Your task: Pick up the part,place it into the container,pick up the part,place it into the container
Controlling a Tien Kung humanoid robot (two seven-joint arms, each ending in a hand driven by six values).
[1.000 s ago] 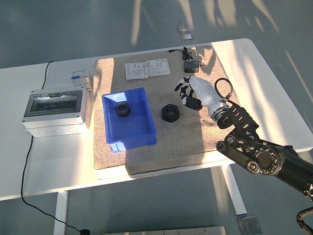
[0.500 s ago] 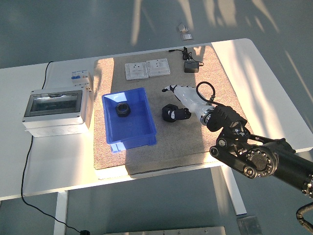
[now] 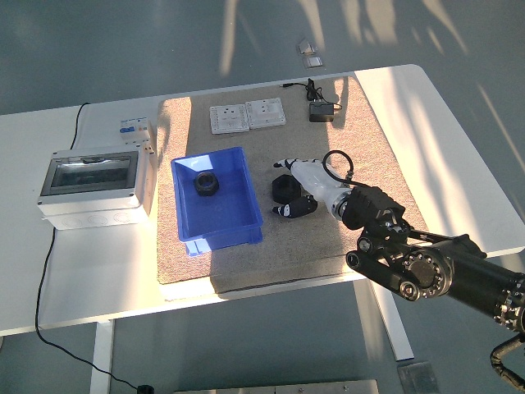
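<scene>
A black hexagonal part (image 3: pixel 283 187) lies on the tan mat just right of the blue container (image 3: pixel 234 226). A second black part (image 3: pixel 205 184) rests inside that container, toward its far end. My right hand (image 3: pixel 289 187), white with black fingertips, reaches in from the lower right and sits over the loose part. Its fingers (image 3: pixel 285 163) lie beyond the part's far side and its thumb on the near side, spread around the part with small gaps. The part stays flat on the mat. My left hand does not show.
A grey electrical box with a clear lid (image 3: pixel 92 186) stands at the left, a small breaker (image 3: pixel 134 130) behind it. Two white wall sockets (image 3: pixel 247 116) and a black adapter (image 3: pixel 321 112) lie at the mat's far edge. A cable runs off the table's left side.
My right hand has swung from the mat's right side leftward and down, ending with its fingers on either side of the loose black part. The part has not moved.
</scene>
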